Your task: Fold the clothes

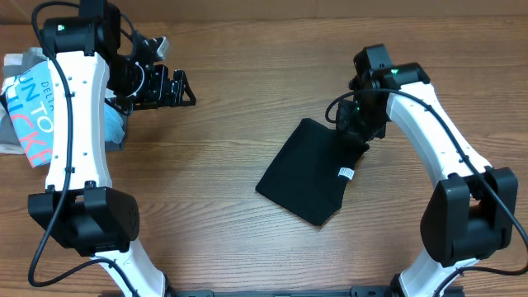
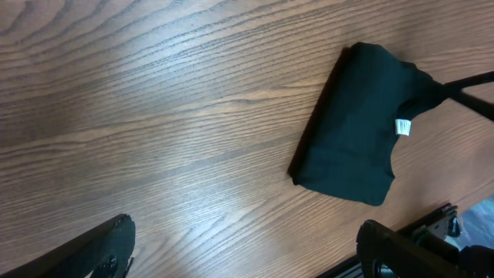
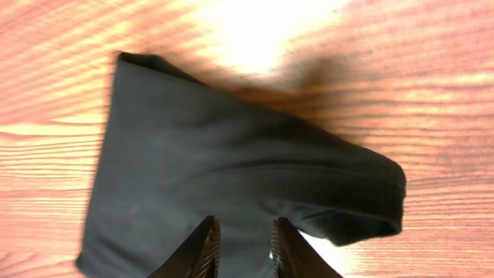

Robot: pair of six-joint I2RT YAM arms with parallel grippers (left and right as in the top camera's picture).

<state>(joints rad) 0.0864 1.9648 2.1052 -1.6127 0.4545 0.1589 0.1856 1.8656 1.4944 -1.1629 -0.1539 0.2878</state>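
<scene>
Your right gripper (image 3: 244, 225) could drag the fold open.
The plain black soft-fabric T-shirt (image 1: 305, 173), one, lies folded right of the wooden table's (image 1: 231, 99) middle, its one white neck tag (image 1: 346, 172) showing. The right jaws stand slightly apart over its far right corner, and you cannot tell whether they pinch cloth; lifting with cloth caught would undo the fold. Your left gripper (image 1: 177, 87) is spread wide and empty by one light-blue printed T-shirt (image 1: 29, 107) at the left edge.
</scene>
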